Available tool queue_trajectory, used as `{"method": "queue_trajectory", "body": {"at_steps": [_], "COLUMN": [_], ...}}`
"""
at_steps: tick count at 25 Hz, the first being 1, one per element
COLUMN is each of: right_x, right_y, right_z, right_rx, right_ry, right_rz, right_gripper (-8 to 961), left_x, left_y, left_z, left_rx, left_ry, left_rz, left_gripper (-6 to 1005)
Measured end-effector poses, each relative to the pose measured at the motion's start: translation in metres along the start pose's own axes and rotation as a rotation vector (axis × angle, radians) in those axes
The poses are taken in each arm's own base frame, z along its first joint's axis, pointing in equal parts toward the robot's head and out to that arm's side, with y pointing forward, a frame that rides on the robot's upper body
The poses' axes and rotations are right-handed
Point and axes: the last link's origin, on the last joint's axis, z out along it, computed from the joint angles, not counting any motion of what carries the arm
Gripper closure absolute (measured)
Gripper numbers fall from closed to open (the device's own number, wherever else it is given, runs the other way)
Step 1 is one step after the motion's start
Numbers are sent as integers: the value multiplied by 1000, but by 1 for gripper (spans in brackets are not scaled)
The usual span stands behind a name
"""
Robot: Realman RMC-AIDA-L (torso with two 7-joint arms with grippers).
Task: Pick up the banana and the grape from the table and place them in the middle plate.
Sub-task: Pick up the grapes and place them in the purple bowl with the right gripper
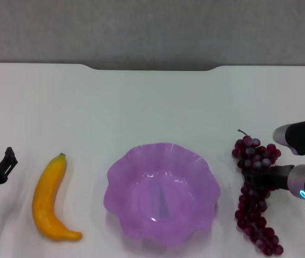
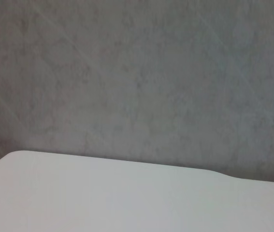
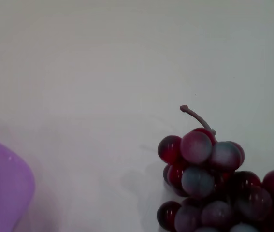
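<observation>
Nearest the robot, the translucent purple plastic plate with the wavy flower-like rim (image 1: 114, 183) is sitting empty in the middle of the flat white desk (image 1: 152, 102), so neither fruit is lying in it yet. The smooth, curved yellow-orange plastic banana with the green stem tip (image 1: 49, 200) is lying flat on the desk left of the plate, a little apart from it, stem pointing away from the robot. The long bunch of dark red-purple grapes, some frosted grey, on a thin brown stem (image 1: 255, 193) is lying on the right side of the plate, just beside its rim, running near to far.

The right claw (image 1: 268, 177) is reaching in from the right at the level of the bunch's middle, its dark tip touching the grapes. Whether it is open, or already closing on the grapes, I cannot tell, since the berries are hiding the fingers and the right wrist view is showing only the far end of the bunch and a sliver of plate rim.

The left claw (image 1: 6, 160) is waiting at the left edge, well clear of the banana, its dark fingers wide open and holding nothing. Its arm is cut off by the frame. The left wrist view is showing only bare desk and grey wall.
</observation>
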Motion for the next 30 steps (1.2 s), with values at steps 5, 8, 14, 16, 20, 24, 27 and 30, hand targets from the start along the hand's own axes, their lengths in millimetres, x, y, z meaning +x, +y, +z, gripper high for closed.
{"method": "queue_trajectory", "body": {"at_steps": [5, 8, 14, 16, 20, 24, 27, 30], "right_x": [0, 0, 0, 0, 0, 1, 4, 8], "right_y": [0, 1, 3, 3, 3, 0, -2, -2], "right_z": [0, 0, 1, 1, 1, 0, -1, -3], "right_rx": [-1, -1, -3, -3, 0, 14, 33, 52], "right_ry": [0, -3, -8, -9, -15, -45, -93, -152], "right_rz": [-3, -8, -13, -12, -11, -8, -18, -39], "right_gripper": [472, 488, 497, 501, 509, 515, 520, 525], "left_x": [0, 0, 0, 0, -1, -1, -1, -1], "left_y": [0, 0, -1, -1, -2, -3, -3, -2], "left_z": [0, 0, -1, -1, -2, -2, -2, -2], "left_rx": [1, 2, 4, 5, 8, 9, 9, 8], "left_ry": [2, 2, 1, 2, 1, 2, 2, 2], "left_rz": [-1, -1, -2, -2, -4, -5, -4, -5], "left_gripper": [142, 142, 144, 145, 146, 147, 148, 149]}}
